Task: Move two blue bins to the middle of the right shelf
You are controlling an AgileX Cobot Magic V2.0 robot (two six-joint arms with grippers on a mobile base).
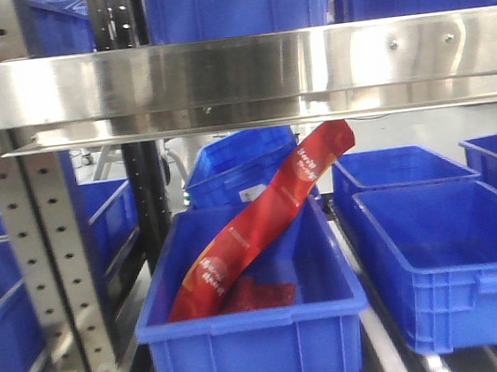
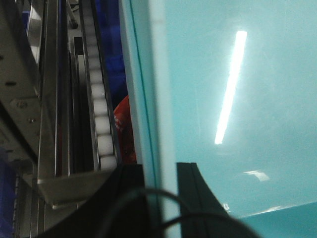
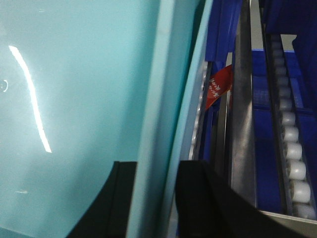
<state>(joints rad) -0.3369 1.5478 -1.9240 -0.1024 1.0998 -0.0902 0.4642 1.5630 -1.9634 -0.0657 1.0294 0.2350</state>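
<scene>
Gripping a pale teal bin (image 2: 237, 99) by its rim, the left gripper (image 2: 161, 198) is showing a dark finger on each side of the wall, and the right gripper (image 3: 153, 198) is clasping the opposite rim likewise. Ahead, a blue bin (image 1: 254, 327) is sitting at the shelf's (image 1: 245, 66) front edge, with a red packet (image 1: 269, 210) leaning out of it.
</scene>
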